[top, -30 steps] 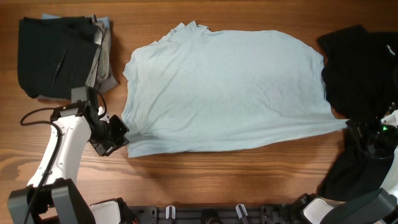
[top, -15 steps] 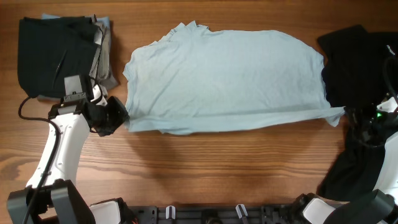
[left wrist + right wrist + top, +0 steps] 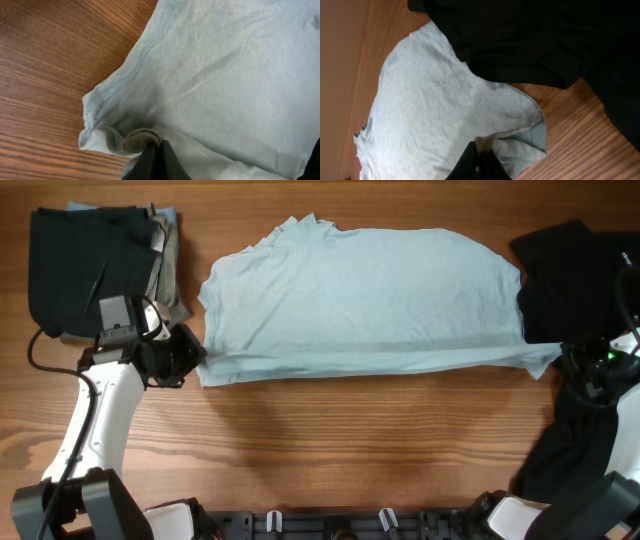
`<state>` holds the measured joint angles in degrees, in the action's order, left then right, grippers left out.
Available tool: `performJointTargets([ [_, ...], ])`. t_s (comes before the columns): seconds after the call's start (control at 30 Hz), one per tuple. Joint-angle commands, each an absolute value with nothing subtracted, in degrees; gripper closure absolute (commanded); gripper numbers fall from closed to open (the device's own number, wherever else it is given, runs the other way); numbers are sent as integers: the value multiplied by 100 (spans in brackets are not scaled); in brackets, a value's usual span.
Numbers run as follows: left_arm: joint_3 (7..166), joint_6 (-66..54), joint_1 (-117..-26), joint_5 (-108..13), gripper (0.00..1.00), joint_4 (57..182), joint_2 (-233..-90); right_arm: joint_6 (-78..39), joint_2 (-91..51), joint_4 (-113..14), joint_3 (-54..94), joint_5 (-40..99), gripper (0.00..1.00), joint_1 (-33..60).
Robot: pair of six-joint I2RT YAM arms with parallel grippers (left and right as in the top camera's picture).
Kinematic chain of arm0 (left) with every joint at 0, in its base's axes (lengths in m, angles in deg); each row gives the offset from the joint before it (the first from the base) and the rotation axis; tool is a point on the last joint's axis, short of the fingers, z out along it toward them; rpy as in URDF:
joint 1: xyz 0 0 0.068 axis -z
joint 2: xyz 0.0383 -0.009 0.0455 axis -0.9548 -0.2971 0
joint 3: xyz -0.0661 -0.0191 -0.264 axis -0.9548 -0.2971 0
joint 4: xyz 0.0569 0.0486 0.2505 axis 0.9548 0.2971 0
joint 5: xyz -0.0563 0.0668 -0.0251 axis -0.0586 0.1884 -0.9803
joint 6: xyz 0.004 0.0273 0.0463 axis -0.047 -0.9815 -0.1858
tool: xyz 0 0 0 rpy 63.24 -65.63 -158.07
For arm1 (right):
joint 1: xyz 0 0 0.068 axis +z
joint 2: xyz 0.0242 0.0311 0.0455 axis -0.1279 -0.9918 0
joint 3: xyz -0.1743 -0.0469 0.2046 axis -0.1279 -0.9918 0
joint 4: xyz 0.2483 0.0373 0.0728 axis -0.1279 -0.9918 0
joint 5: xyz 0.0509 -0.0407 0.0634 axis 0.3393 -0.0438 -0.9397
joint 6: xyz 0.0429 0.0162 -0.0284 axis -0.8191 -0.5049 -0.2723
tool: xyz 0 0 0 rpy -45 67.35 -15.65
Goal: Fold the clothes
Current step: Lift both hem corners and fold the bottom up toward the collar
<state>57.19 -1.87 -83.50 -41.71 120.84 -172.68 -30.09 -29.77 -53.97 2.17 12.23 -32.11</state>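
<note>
From overhead, the light-blue T-shirt (image 3: 360,295) lies spread across the far half of the table (image 3: 350,450), collar on the far side. Its near hem is drawn into a narrow band running left to right. My left gripper (image 3: 195,358) is clamped on the band's left corner and my right gripper (image 3: 565,360) on its right corner. Plain wood shows all along the near side below the hem. On the far left a folded dark pile (image 3: 85,270) sits just beside my left arm, with a thin strip of wood between it and the shirt's left edge. At the right a black T-shirt (image 3: 575,280) meets the blue shirt's right edge and runs on under my right arm.

At my left wrist, the left gripper (image 3: 156,150) pinches a bunched fold of the blue shirt (image 3: 225,75), its stitched hem curling to the left over the wood (image 3: 50,60).

At my right wrist, the right gripper (image 3: 479,155) is closed on the blue shirt's (image 3: 435,105) hemmed corner. The black T-shirt (image 3: 545,35) overlaps the blue cloth just beyond, and wood (image 3: 570,135) shows to the right.
</note>
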Motion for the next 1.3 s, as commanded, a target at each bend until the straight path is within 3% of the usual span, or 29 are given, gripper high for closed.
performJointTargets([
  [0.0, 5824, -303, -8381, -4214, 96, 11983, -17285, -2950, -3176, -5248, 307, 1335, 96, -3087],
  [0.37, 5824, -324, -8365, -4214, 96, 11695, -17285, -3050, -3417, -5410, 307, 2292, 96, -3087],
  [0.6, 5824, -324, -8365, -4214, 96, 11666, -17285, -2355, -3417, -4940, 307, 1177, 96, -3076],
  [1.0, 5824, -324, -8324, -4192, 96, 11555, -17296, -2371, -3425, -4734, 305, 1282, 95, -2660],
  [1.27, 5824, -324, -7963, -3445, 96, 11408, -17296, -2996, -3784, -4199, 296, 1759, 94, -2398],
])
